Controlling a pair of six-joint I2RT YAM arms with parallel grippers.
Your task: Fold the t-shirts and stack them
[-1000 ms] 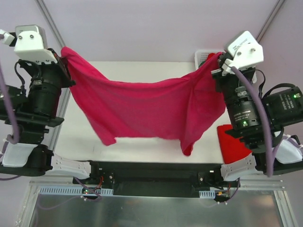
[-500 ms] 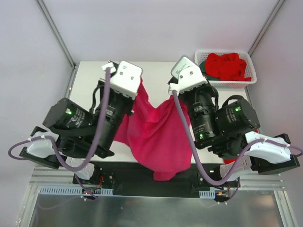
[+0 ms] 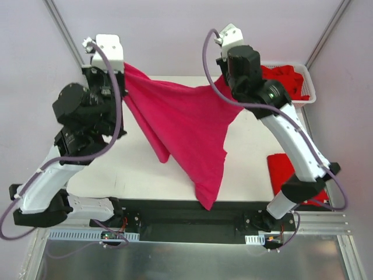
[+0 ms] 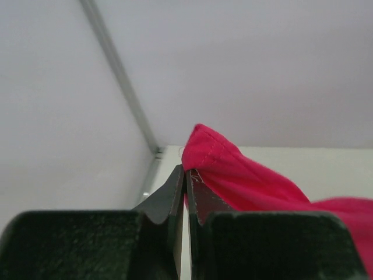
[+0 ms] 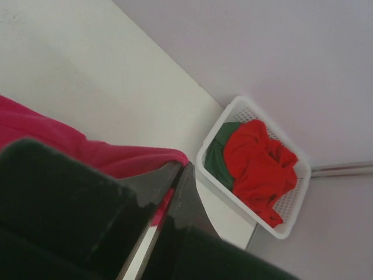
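Observation:
A magenta-pink t-shirt [image 3: 180, 125] hangs in the air over the white table [image 3: 116, 169], stretched between both grippers, its lower end drooping toward the near edge. My left gripper [image 3: 121, 66] is high at the back left, shut on one edge of the shirt [image 4: 245, 175]. In the left wrist view the fingertips [image 4: 185, 170] pinch the hem. My right gripper [image 3: 226, 92] is raised at the back middle, shut on the other edge [image 5: 58, 140], with the cloth nipped between its tips [image 5: 182, 166]. A folded red t-shirt [image 3: 282, 172] lies at the table's right edge.
A white slotted basket [image 3: 310, 92] stands at the back right corner and holds crumpled red t-shirts [image 5: 256, 163] and a dark green one [image 5: 218, 154]. Metal frame posts rise at the two back corners. Both arm bases sit along the near edge.
A second ago the shirt was stretched wide; then the grippers came together over the middle. Now they are apart again, raised toward the back, with the shirt draped between them.

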